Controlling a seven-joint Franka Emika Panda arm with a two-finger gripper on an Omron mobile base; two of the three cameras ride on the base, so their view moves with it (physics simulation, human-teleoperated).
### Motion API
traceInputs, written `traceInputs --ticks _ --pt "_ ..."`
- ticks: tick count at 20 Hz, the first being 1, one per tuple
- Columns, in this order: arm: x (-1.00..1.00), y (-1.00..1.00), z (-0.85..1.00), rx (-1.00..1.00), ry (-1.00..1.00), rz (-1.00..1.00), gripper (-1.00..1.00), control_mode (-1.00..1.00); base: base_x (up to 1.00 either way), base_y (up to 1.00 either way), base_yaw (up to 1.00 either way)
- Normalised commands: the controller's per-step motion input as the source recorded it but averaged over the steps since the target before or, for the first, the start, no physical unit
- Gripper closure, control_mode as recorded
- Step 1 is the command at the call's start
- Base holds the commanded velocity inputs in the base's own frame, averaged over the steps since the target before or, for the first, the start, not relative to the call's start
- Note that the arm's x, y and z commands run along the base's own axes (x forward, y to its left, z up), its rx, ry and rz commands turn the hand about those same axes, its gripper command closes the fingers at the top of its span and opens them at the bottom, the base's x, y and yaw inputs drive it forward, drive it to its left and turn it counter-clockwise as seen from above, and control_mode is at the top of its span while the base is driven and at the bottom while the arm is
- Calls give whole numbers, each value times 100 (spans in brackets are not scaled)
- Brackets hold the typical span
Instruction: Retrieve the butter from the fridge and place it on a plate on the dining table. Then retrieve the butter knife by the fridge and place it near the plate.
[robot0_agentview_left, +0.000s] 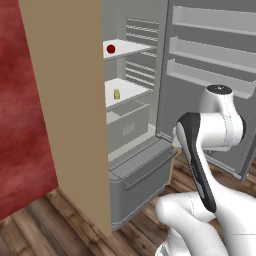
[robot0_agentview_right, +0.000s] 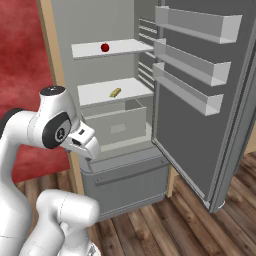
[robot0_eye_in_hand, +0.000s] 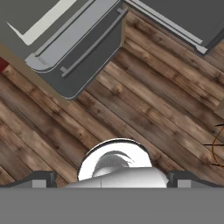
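Risk first, left base view: fridge (robot0_agentview_left: 135, 165) stands open, one butter (robot0_agentview_left: 117, 94) on the lower white shelf, far back-left; one red ball (robot0_agentview_left: 111, 49) on the shelf above. Arm is folded low and well apart from the shelf, so a long reach in could clip the shelf edge or the open door (robot0_agentview_left: 210, 75) on the right.

Right base view: same count, 1 butter stick, 1 ball, 3 door racks, 1 clear drawer (robot0_agentview_right: 117, 125) under the butter shelf. Butter lies angled; a misaligned pinch may push it deeper.

Hand view: gripper (robot0_eye_in_hand: 112, 179) points down at wood floor (robot0_eye_in_hand: 144, 113), finger tips spread wide apart, holding nothing.
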Motion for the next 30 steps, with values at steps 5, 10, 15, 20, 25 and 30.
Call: traceInputs --ticks 5,10,15,20,25,30 --pt "12 0 -2 0 0 4 -100 -100 0 0 0" --pt "10 -3 -1 0 0 6 -100 100 43 -25 31" --pt "0 0 0 0 0 0 -100 100 42 -42 39" --pt "0 0 0 0 0 0 -100 100 63 -22 27" --pt "0 0 0 0 0 0 -100 100 53 -3 1" --pt "0 0 0 0 0 0 -100 100 15 -48 2"
